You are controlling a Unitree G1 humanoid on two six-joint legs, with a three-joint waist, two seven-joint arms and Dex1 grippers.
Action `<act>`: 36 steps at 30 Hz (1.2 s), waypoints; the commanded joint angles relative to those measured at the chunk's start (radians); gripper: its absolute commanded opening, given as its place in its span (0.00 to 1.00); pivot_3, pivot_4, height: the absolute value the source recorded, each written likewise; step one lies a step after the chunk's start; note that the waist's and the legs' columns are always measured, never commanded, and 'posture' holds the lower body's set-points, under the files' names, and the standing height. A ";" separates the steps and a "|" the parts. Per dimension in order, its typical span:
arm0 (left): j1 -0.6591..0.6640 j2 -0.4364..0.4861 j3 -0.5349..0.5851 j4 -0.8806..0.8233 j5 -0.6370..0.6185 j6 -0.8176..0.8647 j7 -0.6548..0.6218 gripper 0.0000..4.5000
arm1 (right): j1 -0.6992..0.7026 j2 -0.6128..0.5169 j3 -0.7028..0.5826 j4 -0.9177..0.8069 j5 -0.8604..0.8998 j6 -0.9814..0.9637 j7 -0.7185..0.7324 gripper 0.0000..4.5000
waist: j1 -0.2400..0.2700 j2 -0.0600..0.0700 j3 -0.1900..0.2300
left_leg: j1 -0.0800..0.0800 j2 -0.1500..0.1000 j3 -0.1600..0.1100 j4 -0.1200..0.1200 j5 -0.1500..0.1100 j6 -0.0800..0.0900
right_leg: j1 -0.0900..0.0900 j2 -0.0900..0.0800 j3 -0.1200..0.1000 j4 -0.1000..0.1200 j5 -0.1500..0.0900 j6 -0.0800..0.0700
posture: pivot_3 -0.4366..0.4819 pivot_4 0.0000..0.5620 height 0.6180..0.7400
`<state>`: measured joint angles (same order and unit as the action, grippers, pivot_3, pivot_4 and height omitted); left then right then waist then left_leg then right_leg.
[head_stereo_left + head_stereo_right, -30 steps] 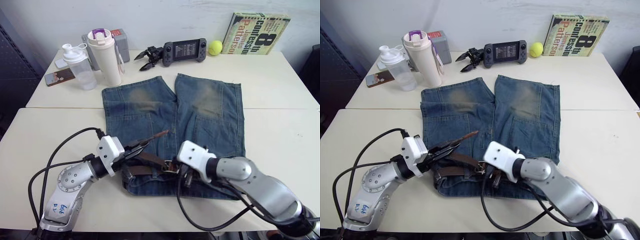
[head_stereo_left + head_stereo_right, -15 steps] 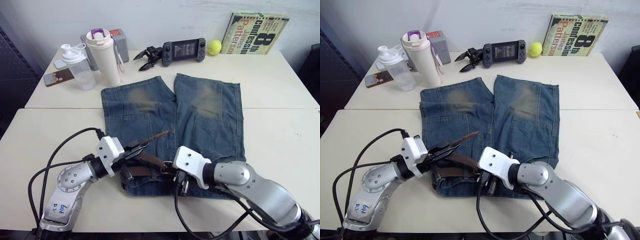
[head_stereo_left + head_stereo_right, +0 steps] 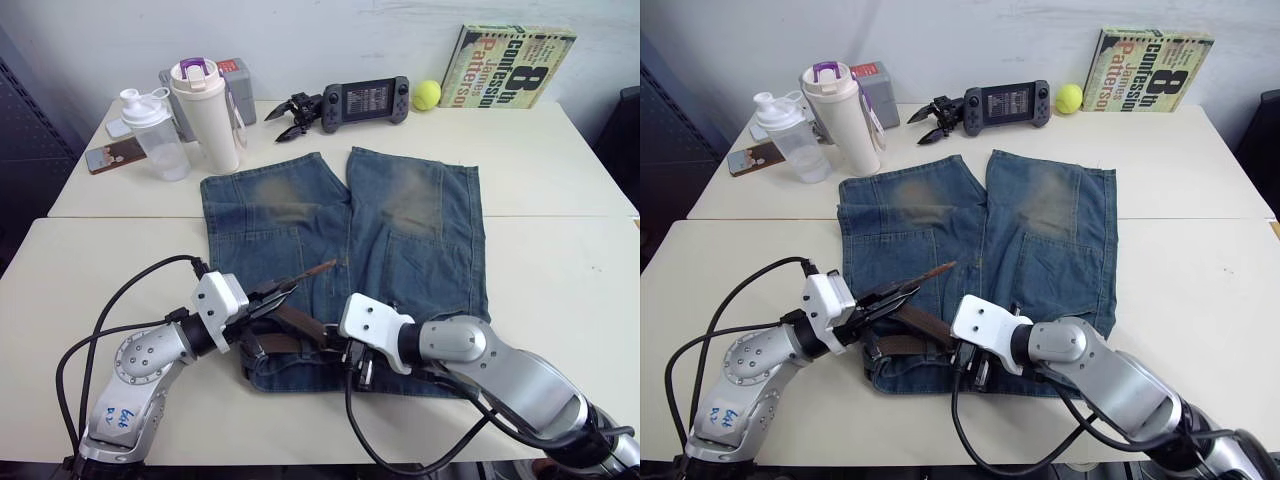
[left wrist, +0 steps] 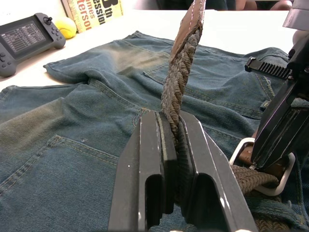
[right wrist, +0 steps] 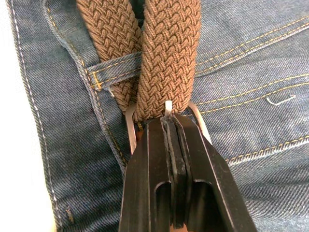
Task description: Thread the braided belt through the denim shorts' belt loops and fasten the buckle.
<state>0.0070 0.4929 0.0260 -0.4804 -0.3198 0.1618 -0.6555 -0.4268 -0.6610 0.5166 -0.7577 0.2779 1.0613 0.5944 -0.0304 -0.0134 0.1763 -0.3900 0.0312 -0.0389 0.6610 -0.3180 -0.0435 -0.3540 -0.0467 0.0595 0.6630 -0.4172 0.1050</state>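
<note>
Left gripper [image 4: 175, 126] clamps the braided belt [image 4: 182, 63] near its raised tip; right gripper [image 5: 168, 126] pinches the buckle [image 5: 131, 129] at denim shorts [image 3: 340, 230] waistband, near edge. Book [image 3: 515, 66] far right reads "Confession", "Patterson".

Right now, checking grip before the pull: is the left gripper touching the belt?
Touching. The left wrist view shows the left gripper shut on the braided belt.

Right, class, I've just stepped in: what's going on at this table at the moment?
A two-armed robot is putting a braided belt on denim shorts spread on the table. The left pincer is shut on the belt near its tip, holding that end raised. The right pincer is shut at the buckle on the waistband, beside a belt loop. The buckle is not fastened yet.
</note>
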 commanded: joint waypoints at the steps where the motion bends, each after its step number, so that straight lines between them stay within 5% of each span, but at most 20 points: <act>1: -0.007 0.006 0.009 -0.037 -0.004 -0.014 0.001 0.00 | -0.018 -0.012 0.069 0.046 0.011 0.058 0.037 0.01 | 0.000 0.000 0.000 | 0.000 0.000 0.000 0.000 0.000 0.000 | 0.000 0.000 0.000 0.000 0.000 0.000 | 0.48 0.27 0.99; 18: -0.033 0.005 -0.006 -0.056 -0.008 -0.020 -0.011 0.00 | -0.259 -0.033 0.314 0.186 0.002 0.188 0.174 0.01 | -0.002 0.000 -0.001 | 0.004 0.000 -0.002 -0.001 0.000 0.001 | 0.005 0.000 -0.001 -0.002 0.000 0.000 | 0.48 0.27 0.99; 29: -0.309 0.160 -0.009 0.025 -0.189 0.126 -0.284 0.00 | -0.313 0.023 0.498 0.261 -0.041 0.210 0.195 0.01 | -0.024 0.000 -0.003 | 0.018 0.001 -0.004 -0.014 0.000 0.000 | 0.015 0.000 -0.002 -0.005 -0.001 -0.002 | 0.48 0.27 0.99; 36: -0.554 0.120 -0.092 0.237 -0.172 0.098 -0.438 0.00 | -0.315 0.040 0.540 0.320 -0.076 0.148 0.262 0.01 | -0.030 -0.001 -0.008 | 0.021 0.002 -0.005 -0.014 0.000 0.000 | 0.016 0.003 -0.002 -0.004 -0.001 -0.002 | 0.48 0.27 0.99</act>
<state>-0.4826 0.6262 -0.0915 -0.2501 -0.4709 0.3054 -1.0661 -0.8182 -0.6130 0.8418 -0.5799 0.1845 1.1689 0.8124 -0.0601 -0.0144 0.1684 -0.3691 0.0331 -0.0442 0.6470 -0.3177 -0.0437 -0.3383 -0.0436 0.0574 0.6590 -0.4184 0.1027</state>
